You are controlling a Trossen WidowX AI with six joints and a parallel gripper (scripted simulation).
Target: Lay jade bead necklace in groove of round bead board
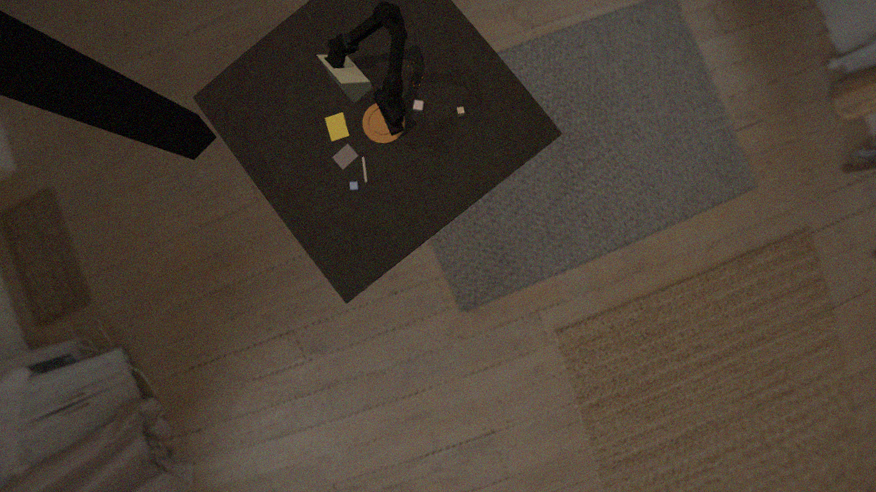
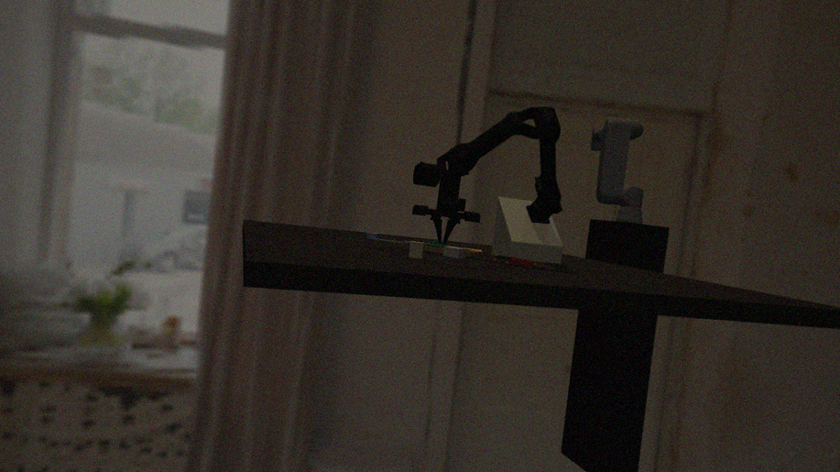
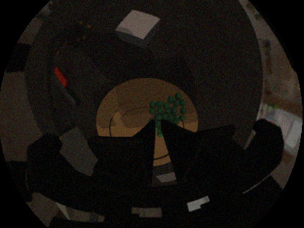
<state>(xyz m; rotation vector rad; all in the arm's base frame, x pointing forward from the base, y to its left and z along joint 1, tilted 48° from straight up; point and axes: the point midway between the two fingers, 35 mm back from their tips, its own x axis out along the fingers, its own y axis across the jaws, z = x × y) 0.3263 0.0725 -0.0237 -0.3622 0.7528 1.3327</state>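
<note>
The round orange-brown bead board (image 1: 370,129) (image 3: 128,88) lies on the dark table, and its thin ring groove shows in the wrist view. The jade bead necklace (image 3: 169,109) is a bunched cluster of green beads over the board's right half in the wrist view. My gripper (image 1: 398,130) (image 2: 442,242) (image 3: 157,122) is shut on the necklace, low over the board. A few beads hang at and just below the fingertips. The fingers hide part of the board and groove. I cannot tell whether any beads sit in the groove.
A pale wedge-shaped box (image 1: 349,75) (image 2: 527,229) stands near the arm's base. A yellow square (image 1: 336,126), a pinkish-grey square (image 1: 345,155), a thin stick (image 1: 364,169) and a small blue block (image 1: 353,185) lie near the board. A pale block (image 3: 139,25) and a red piece (image 3: 61,77) also show.
</note>
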